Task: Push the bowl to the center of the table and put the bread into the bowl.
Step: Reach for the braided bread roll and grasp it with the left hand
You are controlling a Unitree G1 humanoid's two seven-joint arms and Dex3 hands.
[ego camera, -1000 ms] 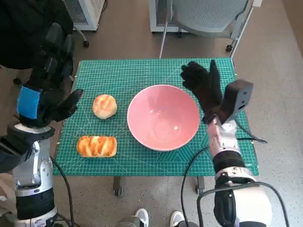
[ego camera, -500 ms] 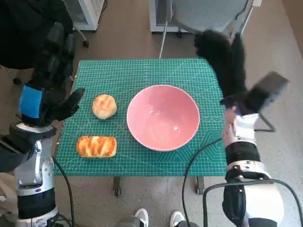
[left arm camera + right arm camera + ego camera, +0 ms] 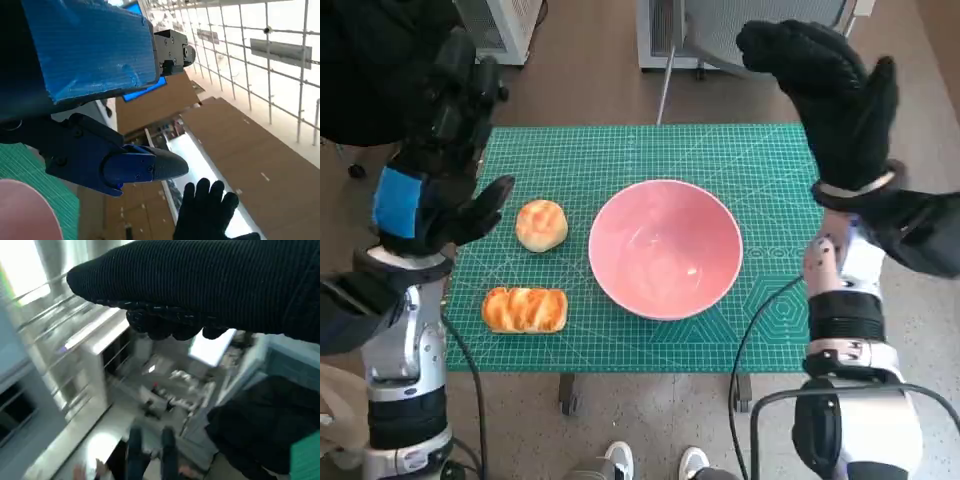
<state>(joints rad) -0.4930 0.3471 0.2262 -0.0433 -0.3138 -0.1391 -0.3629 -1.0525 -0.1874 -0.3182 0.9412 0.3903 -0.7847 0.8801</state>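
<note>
Green gridded cutting mat [image 3: 620,150] covers the table. Head view: pink rounded plastic bowl [image 3: 665,248] near the mat's centre, probably light, stiff and slick, best pushed at the rim. Round golden bread roll [image 3: 541,224] just beside it; oblong glazed bread loaf [image 3: 524,309] nearer the front edge. Both look soft and light, so grip gently across the middle. Left robot hand [image 3: 440,180] raised, released, fingers spread. Right robot hand [image 3: 830,95] lifted high, released. Left wrist view: bowl edge, distant right robot hand. Right wrist view: glove, mat corner, room behind.
</note>
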